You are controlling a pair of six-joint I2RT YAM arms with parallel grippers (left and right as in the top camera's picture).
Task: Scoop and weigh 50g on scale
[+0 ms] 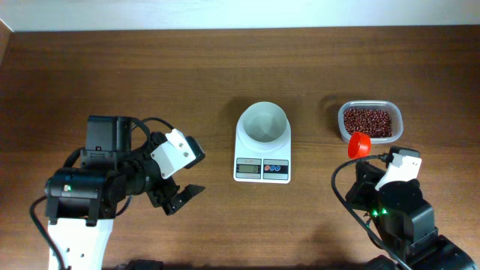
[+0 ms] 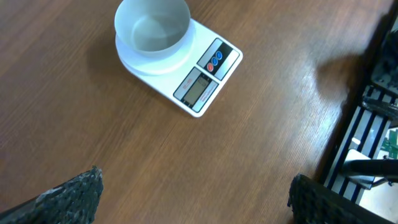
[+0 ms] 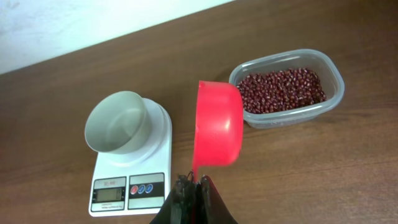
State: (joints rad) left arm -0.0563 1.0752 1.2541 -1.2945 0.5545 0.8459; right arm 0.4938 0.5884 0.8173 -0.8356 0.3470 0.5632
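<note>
The white scale (image 1: 262,170) stands mid-table with a round white bowl (image 1: 262,122) on its platform; the bowl looks empty. In the right wrist view the scale (image 3: 129,186) and bowl (image 3: 118,124) lie left of a red scoop (image 3: 217,121). My right gripper (image 3: 196,183) is shut on the scoop's handle, and the scoop's cup is tipped on its side between the scale and a clear tub of red beans (image 3: 286,87). From overhead the scoop (image 1: 359,144) hangs just in front of the tub (image 1: 369,121). My left gripper (image 1: 182,174) stands open and empty left of the scale (image 2: 205,81).
The wooden table runs back to a pale wall. In the left wrist view the table's edge and a dark rack (image 2: 373,124) lie at the right. Both arm bases sit near the front edge.
</note>
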